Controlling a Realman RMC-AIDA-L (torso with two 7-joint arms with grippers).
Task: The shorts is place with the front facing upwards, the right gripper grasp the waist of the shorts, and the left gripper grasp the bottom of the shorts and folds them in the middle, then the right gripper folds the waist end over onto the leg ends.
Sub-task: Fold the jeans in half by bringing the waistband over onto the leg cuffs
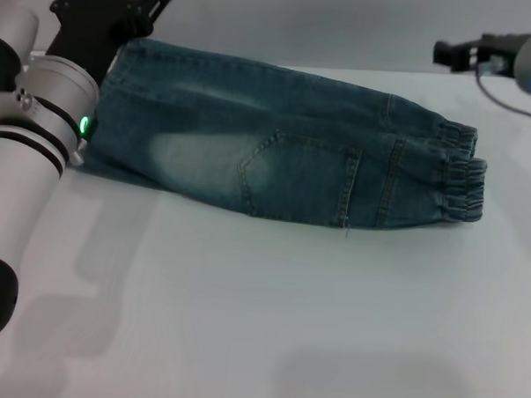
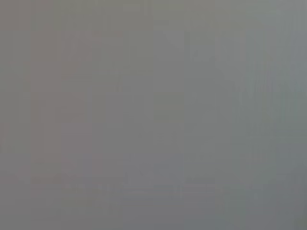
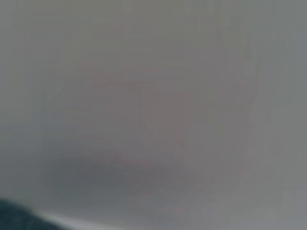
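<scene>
Shorts [image 1: 276,160] folded lengthwise, waist [image 1: 461,172] rightward.

The long blue denim shorts [image 1: 276,155] are showing a coarse, matt woven cloth, faded pale in patches, with raised stitching and a puckered, ridged elastic waist [image 1: 460,177]. The plain white surface [image 1: 269,323] is looking smooth and matt. The black angular left claw [image 1: 110,16] is looking like matt hard plastic, its thick white arm casing smooth and faintly glossy.

The shorts [image 1: 276,155] lie folded lengthwise across the far half of the table [image 1: 269,323], the waist [image 1: 459,172] at the right end. The left gripper [image 1: 110,16] sits at their far-left end, seemingly above the leg ends. The right gripper [image 1: 457,53] is behind and apart from the waist.
</scene>
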